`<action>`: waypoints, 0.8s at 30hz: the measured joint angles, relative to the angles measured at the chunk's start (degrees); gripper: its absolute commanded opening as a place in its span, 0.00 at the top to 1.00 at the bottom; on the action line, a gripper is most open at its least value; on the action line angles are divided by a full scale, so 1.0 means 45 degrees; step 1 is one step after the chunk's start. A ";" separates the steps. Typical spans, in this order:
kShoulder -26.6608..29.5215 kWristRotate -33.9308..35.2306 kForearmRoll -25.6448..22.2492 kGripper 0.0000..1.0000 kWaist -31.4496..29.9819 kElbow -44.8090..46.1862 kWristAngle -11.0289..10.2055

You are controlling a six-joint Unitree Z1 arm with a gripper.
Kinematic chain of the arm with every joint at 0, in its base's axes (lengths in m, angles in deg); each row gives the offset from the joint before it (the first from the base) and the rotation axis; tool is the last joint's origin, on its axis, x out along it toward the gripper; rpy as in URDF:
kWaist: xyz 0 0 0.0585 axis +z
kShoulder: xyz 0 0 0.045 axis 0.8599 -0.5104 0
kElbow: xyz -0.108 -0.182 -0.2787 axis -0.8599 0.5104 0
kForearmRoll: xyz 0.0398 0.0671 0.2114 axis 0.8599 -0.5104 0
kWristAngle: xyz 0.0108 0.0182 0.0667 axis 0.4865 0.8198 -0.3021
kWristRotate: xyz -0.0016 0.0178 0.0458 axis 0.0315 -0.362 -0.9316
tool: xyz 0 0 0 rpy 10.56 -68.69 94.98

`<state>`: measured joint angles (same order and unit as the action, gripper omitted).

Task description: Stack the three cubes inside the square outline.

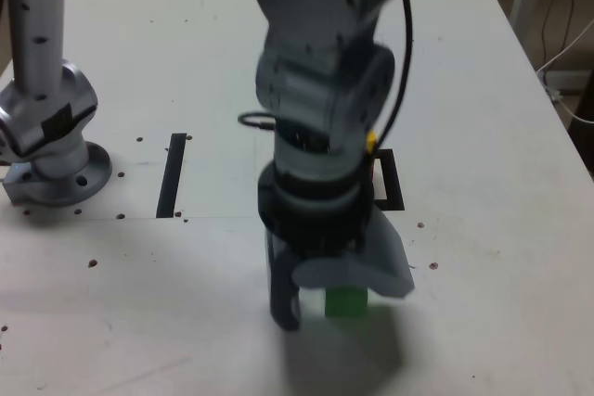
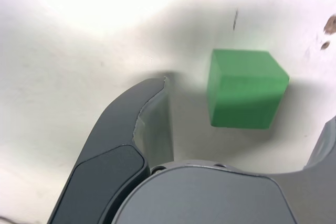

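Green cube (image 2: 245,88) below parted jaws

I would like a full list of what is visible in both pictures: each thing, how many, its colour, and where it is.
green cube: one, green, on the table below the open fingers of the hand, near the front edge in the exterior view.
yellow cube: one, yellow, only a small piece visible behind the arm, at the square outline; what it rests on is hidden.
square outline: one, black, mostly hidden behind the arm, right of centre in the exterior view.
black strip: one, black, on the table at the exterior view's left.
table: one, white, with small dark holes.
arm base: one, grey, far left in the exterior view.
hand: one, dark grey, open, above the green cube.
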<state>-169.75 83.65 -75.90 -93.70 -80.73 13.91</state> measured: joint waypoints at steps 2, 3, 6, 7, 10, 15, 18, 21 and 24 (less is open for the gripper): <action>-0.0210 0.0007 0.0034 0.06 -0.0069 -0.0071 -0.0042; -0.0314 0.0007 0.0036 0.09 -0.0059 -0.0080 -0.0053; -0.0486 -0.0059 0.0035 0.19 0.0033 -0.0112 -0.0055; -0.0517 -0.0155 0.0035 0.22 0.0077 -0.0134 -0.0055; -0.0574 -0.0480 0.0034 0.28 0.0304 -0.0180 -0.0054; -0.0637 -0.1154 -0.0025 0.34 0.0538 -0.0183 -0.0132; -0.0699 -0.1289 -0.0078 0.38 0.0658 -0.0183 -0.0144; -0.0707 -0.1401 -0.0203 0.43 0.0671 -0.0183 -0.0142; -0.0707 -0.1405 -0.0323 0.51 0.0712 -0.0183 -0.0166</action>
<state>-172.93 77.33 -77.36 -90.50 -81.55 13.17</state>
